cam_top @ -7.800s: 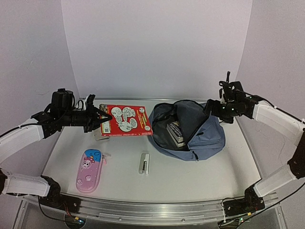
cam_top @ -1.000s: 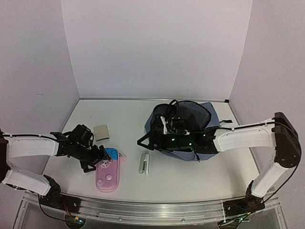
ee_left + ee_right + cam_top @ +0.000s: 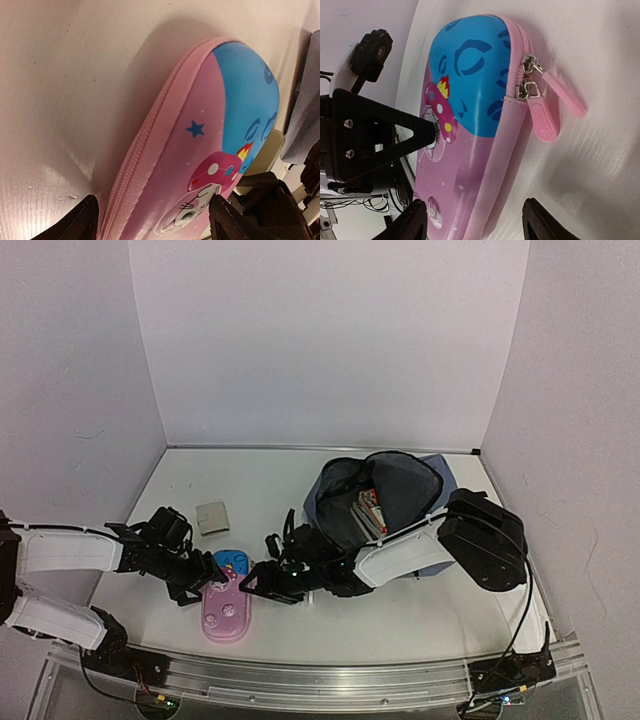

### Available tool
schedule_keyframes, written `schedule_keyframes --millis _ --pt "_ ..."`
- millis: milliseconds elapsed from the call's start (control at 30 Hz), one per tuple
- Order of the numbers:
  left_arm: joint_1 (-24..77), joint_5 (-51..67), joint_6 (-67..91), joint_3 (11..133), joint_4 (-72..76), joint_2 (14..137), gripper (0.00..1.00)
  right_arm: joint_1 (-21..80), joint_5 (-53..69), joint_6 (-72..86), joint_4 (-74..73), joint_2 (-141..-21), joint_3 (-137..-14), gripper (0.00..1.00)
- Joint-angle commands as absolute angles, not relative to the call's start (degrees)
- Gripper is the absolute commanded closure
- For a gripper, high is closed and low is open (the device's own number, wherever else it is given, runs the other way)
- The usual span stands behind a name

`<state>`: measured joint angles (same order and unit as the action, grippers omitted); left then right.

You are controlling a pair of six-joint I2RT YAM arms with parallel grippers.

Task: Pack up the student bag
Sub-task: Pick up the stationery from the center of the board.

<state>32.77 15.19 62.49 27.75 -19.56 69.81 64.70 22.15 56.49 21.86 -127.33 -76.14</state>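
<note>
The large slate-blue fabric backpack lies unzipped on the white desk, right of centre, with books showing inside. Left of it, near the front edge, rests a domed pink-and-blue pencil case. The left fingers and right fingers approach from opposite sides and stand open astride it; contact cannot be told.

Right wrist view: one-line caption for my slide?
Open right tool straddling the pink-and-blue pencil case flat on the white table, its two pink zipper pulls side by side.
</note>
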Motion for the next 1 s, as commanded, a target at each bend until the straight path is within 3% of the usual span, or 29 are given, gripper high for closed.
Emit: schedule_keyframes --millis 0,367,667,767,967 --pt "32.4 17.1 62.6 27.5 -16.0 71.2 0.27 65.2 23.3 57.2 24.1 -129.9 -79.9 0.36" --pt "32.4 20.9 65.1 27.0 -9.9 74.8 0.40 65.6 25.5 57.6 26.4 -134.6 -85.0 0.40" --pt "32.4 20.4 65.0 27.2 -10.4 73.4 0.41 65.6 22.4 55.6 27.8 -130.6 -83.1 0.88" --pt "32.4 18.7 64.5 27.6 -12.8 71.2 0.32 65.4 20.8 54.1 27.8 -127.6 -81.6 0.99" --pt "32.1 13.1 60.7 31.8 -23.1 63.2 0.09 63.6 18.7 49.8 26.9 -118.7 -77.0 1.00"
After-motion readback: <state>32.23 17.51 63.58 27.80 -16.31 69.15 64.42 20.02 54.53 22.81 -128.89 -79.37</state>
